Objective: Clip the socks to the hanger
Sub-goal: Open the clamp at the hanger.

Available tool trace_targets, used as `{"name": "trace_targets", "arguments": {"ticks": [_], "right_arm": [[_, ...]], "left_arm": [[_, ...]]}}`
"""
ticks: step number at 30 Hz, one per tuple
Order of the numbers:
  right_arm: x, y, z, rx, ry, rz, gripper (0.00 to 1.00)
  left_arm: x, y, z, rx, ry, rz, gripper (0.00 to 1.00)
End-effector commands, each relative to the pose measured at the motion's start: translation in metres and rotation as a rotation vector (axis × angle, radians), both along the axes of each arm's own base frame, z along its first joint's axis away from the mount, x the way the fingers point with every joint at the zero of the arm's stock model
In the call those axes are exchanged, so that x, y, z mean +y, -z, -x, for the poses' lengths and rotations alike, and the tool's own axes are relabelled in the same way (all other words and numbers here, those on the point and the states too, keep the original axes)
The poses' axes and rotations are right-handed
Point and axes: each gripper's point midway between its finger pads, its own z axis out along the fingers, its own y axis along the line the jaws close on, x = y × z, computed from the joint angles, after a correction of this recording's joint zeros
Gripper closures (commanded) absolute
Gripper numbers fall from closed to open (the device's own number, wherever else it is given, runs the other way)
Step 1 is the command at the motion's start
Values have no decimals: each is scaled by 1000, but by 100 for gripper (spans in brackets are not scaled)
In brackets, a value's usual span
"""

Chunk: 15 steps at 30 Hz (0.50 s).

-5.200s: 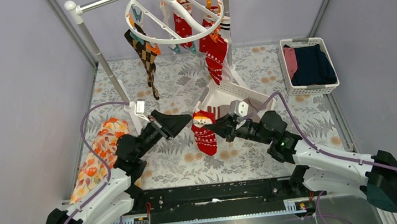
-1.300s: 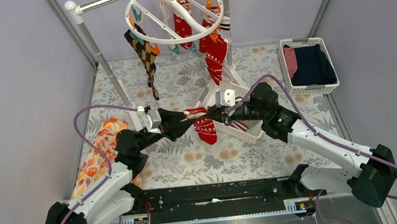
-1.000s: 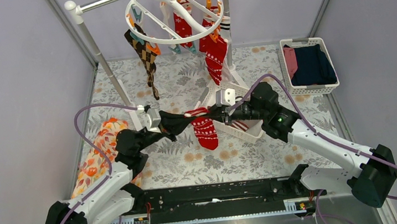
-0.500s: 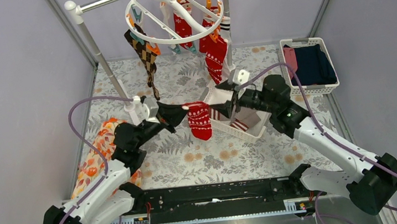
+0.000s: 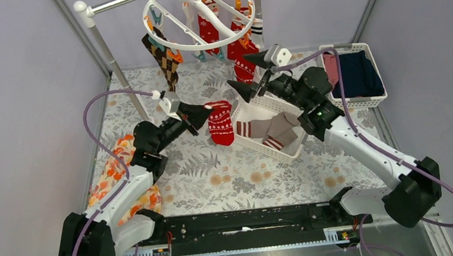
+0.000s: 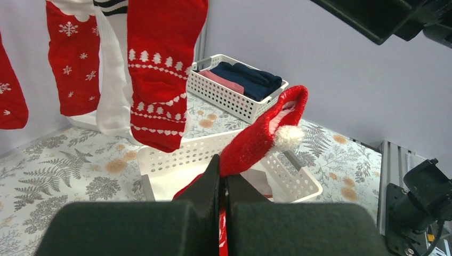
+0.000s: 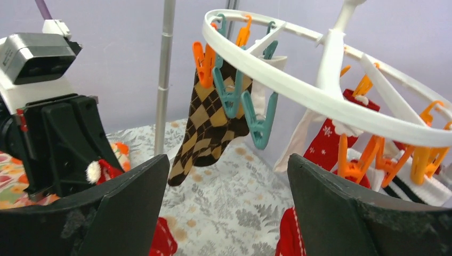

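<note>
Left gripper (image 5: 200, 113) is shown clamped shut near the cuff of a soft red-and-white Christmas-patterned sock (image 5: 220, 123), hung limp below the round white plastic clip hanger (image 5: 199, 46). Right gripper (image 5: 249, 75) is spread wide, empty, just under that hanger. The sock is judged light and floppy, best presented cuff-edge first.

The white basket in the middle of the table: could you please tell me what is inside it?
A taupe-grey sock and striped-cuff socks lie loosely in the basket. Anything beneath them is covered, so I cannot tell whether more lies underneath.
</note>
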Motion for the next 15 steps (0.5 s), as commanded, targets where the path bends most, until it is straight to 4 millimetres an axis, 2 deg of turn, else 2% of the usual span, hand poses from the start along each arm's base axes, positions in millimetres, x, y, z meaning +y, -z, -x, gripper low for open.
{"name": "trace_targets", "arguments": {"ticks": [1,5,15], "right_arm": [[16,-38,-4,-190,41,-52,9],[33,-31,-11,-261,85,-30,7],[38,-37,-31,-289,221,-75,10]], "left_arm": [[4,-14,3,-55,43,50,100],[5,-13,2,-50,51,55,100],[11,-11,9,-63,42,66,100]]}}
